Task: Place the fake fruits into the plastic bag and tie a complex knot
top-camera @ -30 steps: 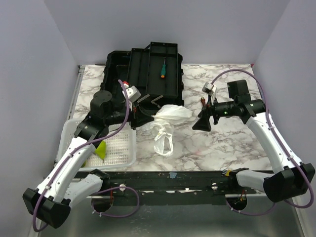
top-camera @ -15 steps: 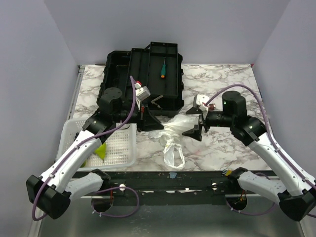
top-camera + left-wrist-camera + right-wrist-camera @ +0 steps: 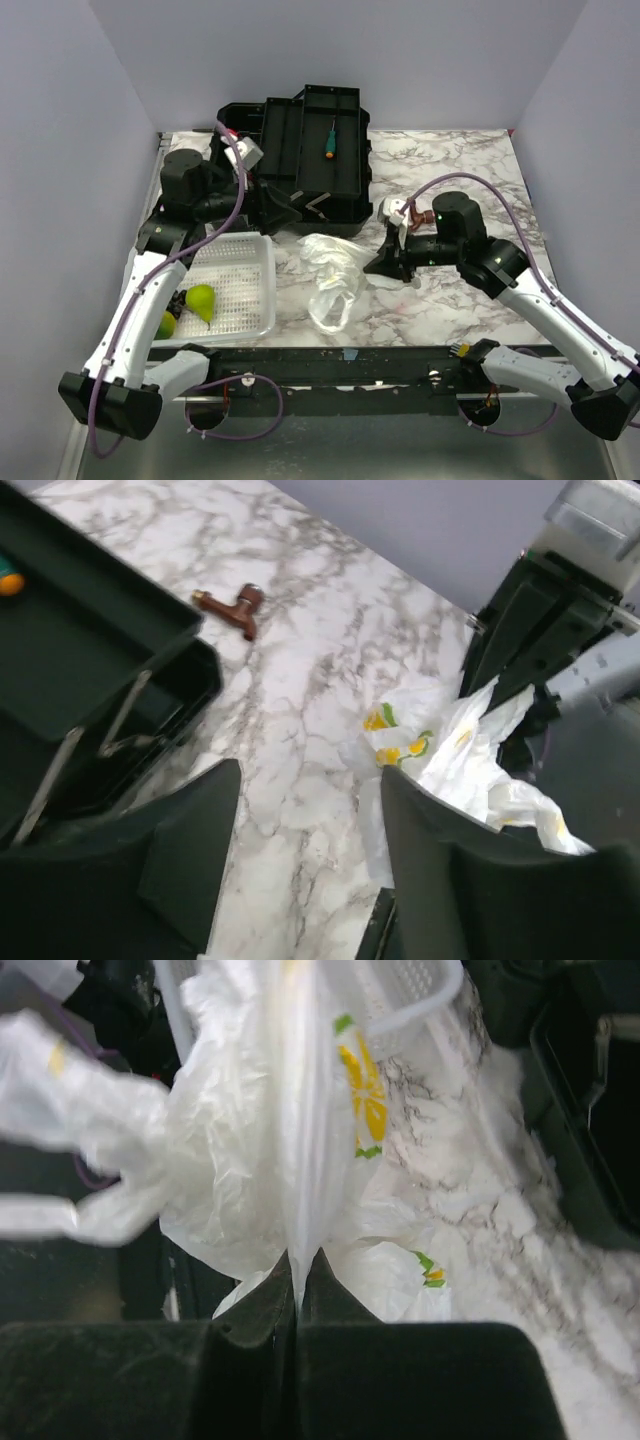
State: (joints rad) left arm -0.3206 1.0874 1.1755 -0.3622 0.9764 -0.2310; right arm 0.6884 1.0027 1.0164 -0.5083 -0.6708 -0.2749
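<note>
The plastic bag [image 3: 335, 268] hangs crumpled and white above the marble between the arms, one loop handle hanging toward the near edge. My right gripper [image 3: 386, 264] is at its right side, shut on a fold of the bag [image 3: 262, 1130], with film pinched between the fingertips [image 3: 298, 1265]. My left gripper [image 3: 284, 210] hovers open by the toolbox, empty; in its wrist view the bag [image 3: 452, 748] is beyond the right finger [image 3: 440, 870]. Two fake fruits, a pear [image 3: 201, 299] and a round one [image 3: 165, 325], sit in the basket. The knot is out of view.
A white perforated basket [image 3: 245, 268] stands at the near left. An open black toolbox [image 3: 300, 150] at the back holds a green-handled screwdriver [image 3: 328, 140]. A small brown fitting [image 3: 232, 605] lies on the marble. Purple walls close in three sides.
My left gripper opened, released the bag and drew back left toward the toolbox, uncovering the fruits. My right gripper moved in and closed on the bag.
</note>
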